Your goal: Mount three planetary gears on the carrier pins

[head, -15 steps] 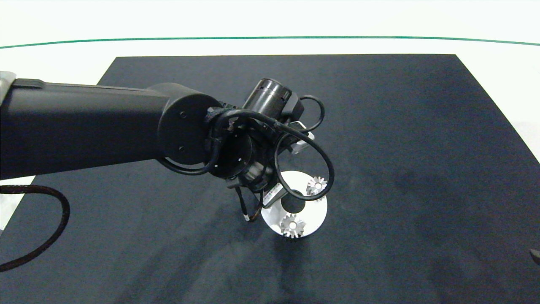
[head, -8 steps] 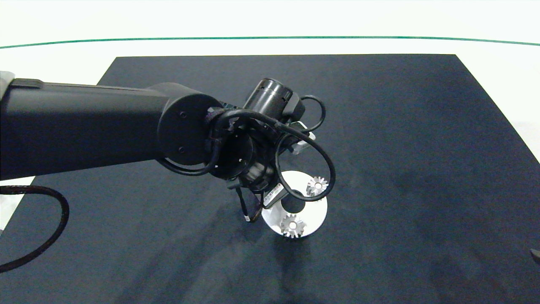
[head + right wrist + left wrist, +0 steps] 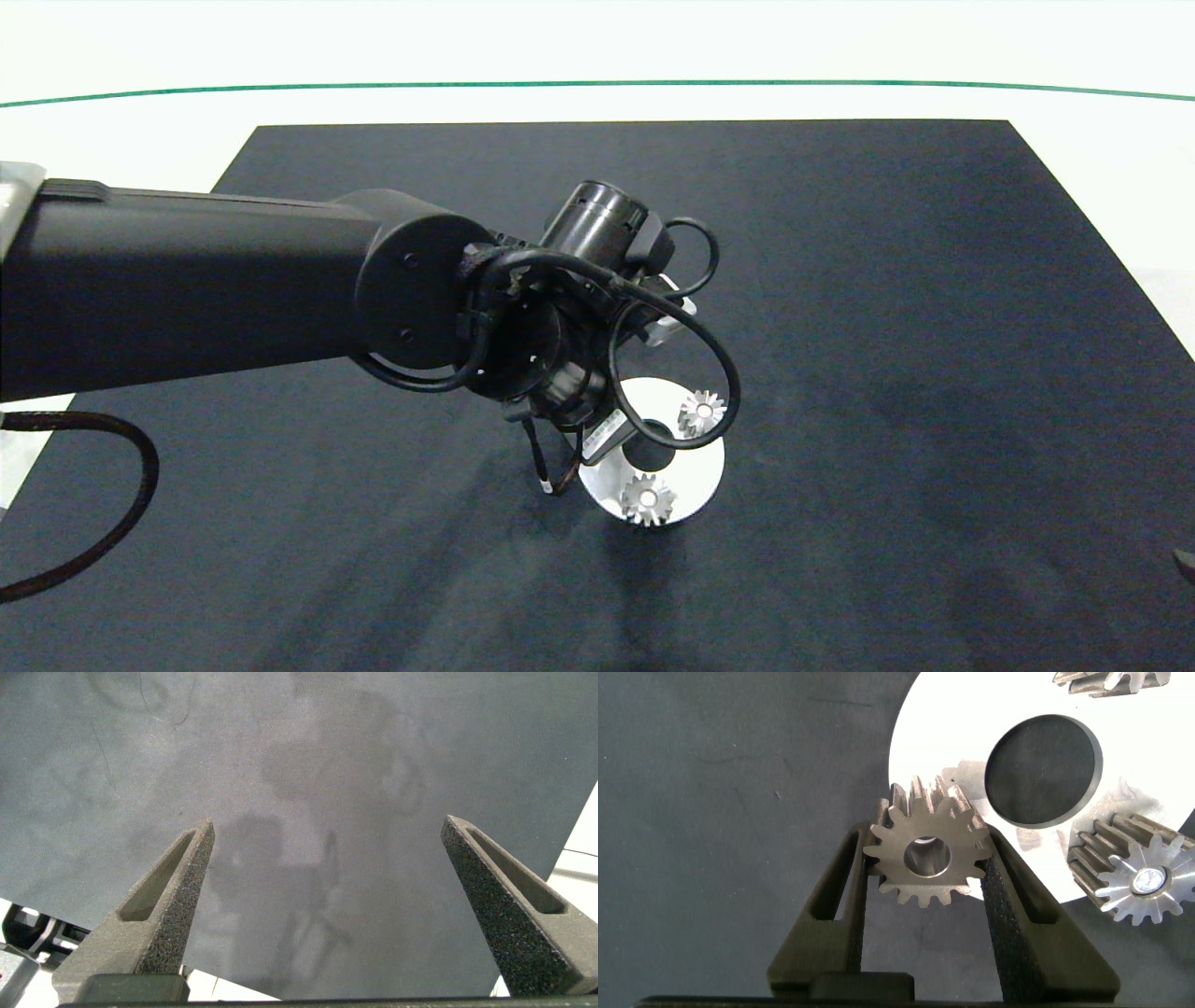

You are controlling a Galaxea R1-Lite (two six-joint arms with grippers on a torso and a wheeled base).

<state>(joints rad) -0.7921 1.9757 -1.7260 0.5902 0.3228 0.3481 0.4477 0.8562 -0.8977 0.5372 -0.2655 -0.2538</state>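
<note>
Left gripper (image 3: 926,863) jaws clamp third gear (image 3: 926,855) flat, hole facing up, over disc (image 3: 936,728) rim; free pin hidden underneath. Right gripper (image 3: 327,891) parked well apart, jaws wide.

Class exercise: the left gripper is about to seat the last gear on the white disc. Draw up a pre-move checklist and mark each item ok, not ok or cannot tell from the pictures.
1. Third gear clamped between the left gripper fingers: ok.
2. Gear bore open and unblocked: ok.
3. Two other gears, one at the white disc's near edge and one at its far side, already on the disc: ok.
4. Free pin visible and lined up under the held gear: cannot tell, gear covers that spot.
5. Right gripper away over bare mat, open: ok.
</note>
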